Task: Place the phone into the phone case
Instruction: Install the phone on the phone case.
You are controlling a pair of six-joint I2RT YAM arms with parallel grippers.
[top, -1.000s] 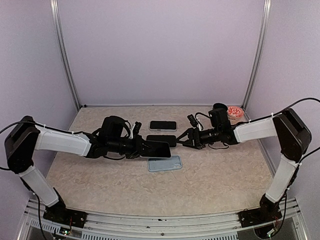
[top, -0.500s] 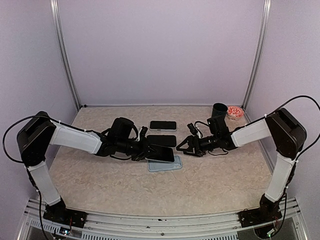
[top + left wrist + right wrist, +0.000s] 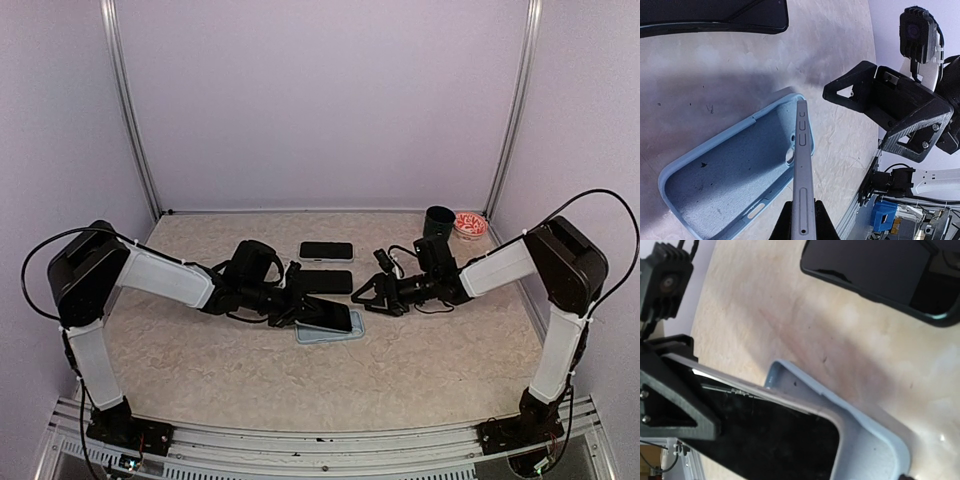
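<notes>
Near the middle of the tabletop (image 3: 200, 350), a phone (image 3: 325, 313) is clamped in the closed left gripper (image 3: 293, 302) and tilted over a light blue phone case (image 3: 320, 337), the right gripper (image 3: 358, 297) is held wide open and empty just beside it, the unpinned case could be pushed aside, and no writing can be read.

The black, silver-edged phone (image 3: 325, 313) tilts over the light-blue case (image 3: 320, 339), its three o'clock end low at the case's rim and its nine o'clock end raised. The case lies open-side up mid-table.

1 high rear view; 2 close wrist views share the case (image 3: 730, 172).
</notes>
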